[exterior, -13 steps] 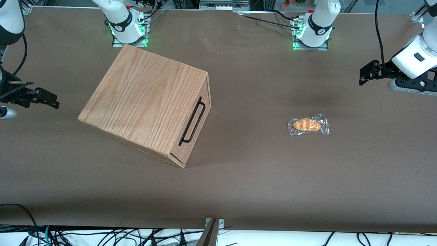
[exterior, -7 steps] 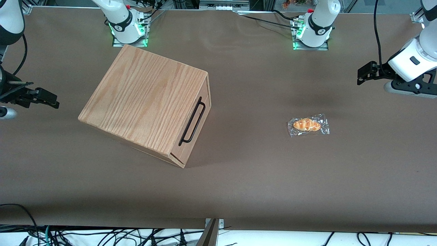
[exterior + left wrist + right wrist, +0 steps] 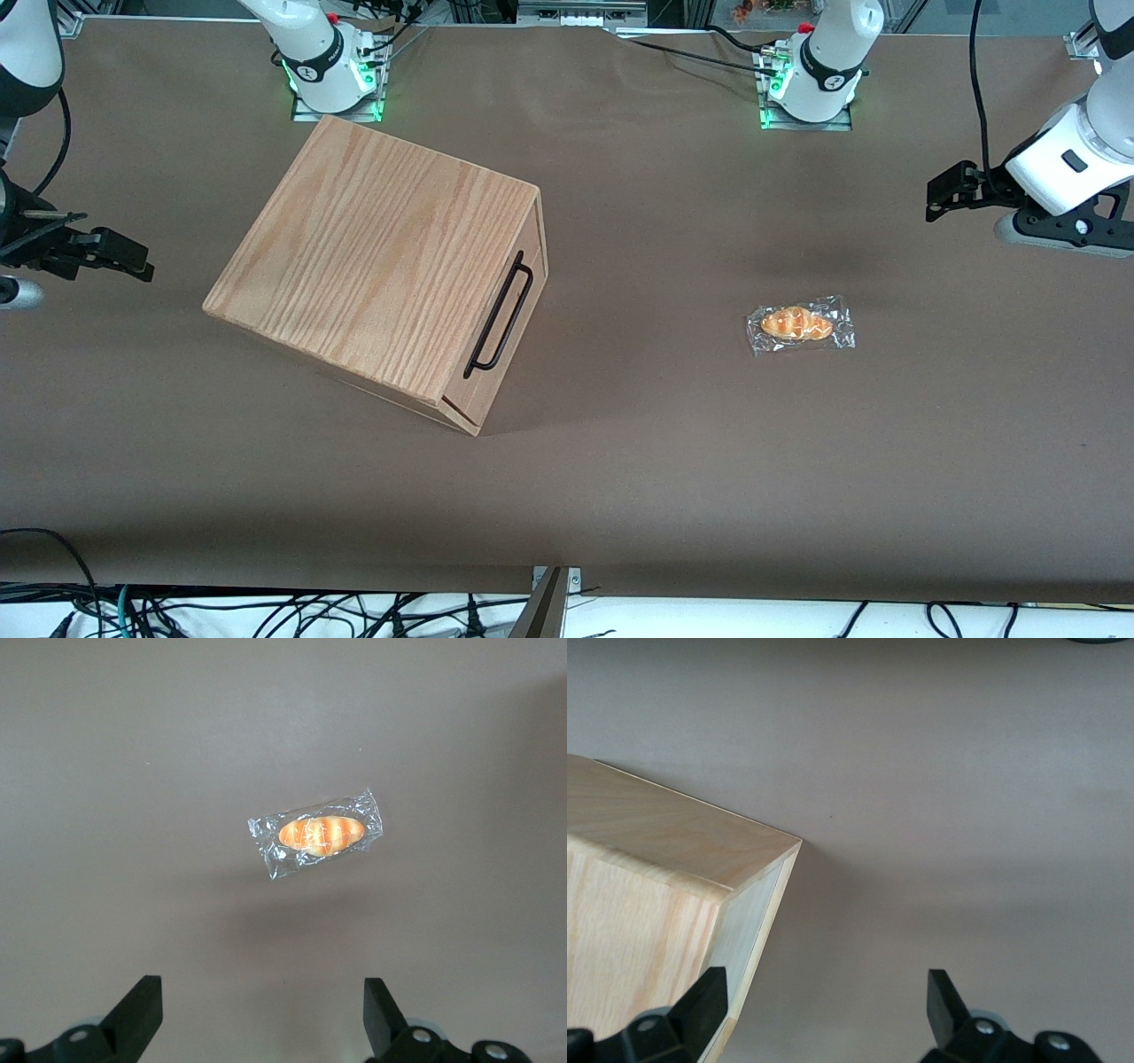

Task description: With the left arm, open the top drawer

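Since a second ago our left arm (image 3: 1067,159) barely moves; its gripper (image 3: 261,1014), fingers spread, hangs above the wrapped bun (image 3: 320,834); top drawer (image 3: 505,321) closed.

I counted 1 wooden box (image 3: 376,270) on the counter (image 3: 620,461), w/ 1 top drawer (image 3: 509,332) showing and 1 black bar handle (image 3: 499,316) on it. 1 wrapped bread roll (image 3: 798,324) too. 1 left arm (image 3: 1076,151) w/ 1 gripper (image 3: 932,197), hanging over the working arm's end of the counter; 2 fingers (image 3: 137,1010), spread apart.
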You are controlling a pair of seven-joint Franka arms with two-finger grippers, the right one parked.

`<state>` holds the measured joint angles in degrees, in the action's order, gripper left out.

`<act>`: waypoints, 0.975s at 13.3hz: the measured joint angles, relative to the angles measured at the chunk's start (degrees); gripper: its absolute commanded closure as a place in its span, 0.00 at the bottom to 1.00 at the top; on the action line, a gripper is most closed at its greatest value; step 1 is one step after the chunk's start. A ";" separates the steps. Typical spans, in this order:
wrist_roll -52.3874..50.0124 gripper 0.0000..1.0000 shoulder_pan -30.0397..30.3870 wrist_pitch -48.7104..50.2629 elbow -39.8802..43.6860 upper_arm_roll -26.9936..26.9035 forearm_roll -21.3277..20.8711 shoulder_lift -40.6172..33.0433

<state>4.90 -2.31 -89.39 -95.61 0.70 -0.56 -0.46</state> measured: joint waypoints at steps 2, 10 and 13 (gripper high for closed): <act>0.00 0.00 -0.06 0.46 0.04 0.05 0.00 0.00; -0.37 0.00 -8.55 0.61 5.69 3.29 6.59 6.77; -0.15 0.00 -9.85 -1.14 12.40 3.38 14.34 15.63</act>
<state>4.75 -12.17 -90.53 -83.21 4.08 13.78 15.17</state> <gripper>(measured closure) 0.000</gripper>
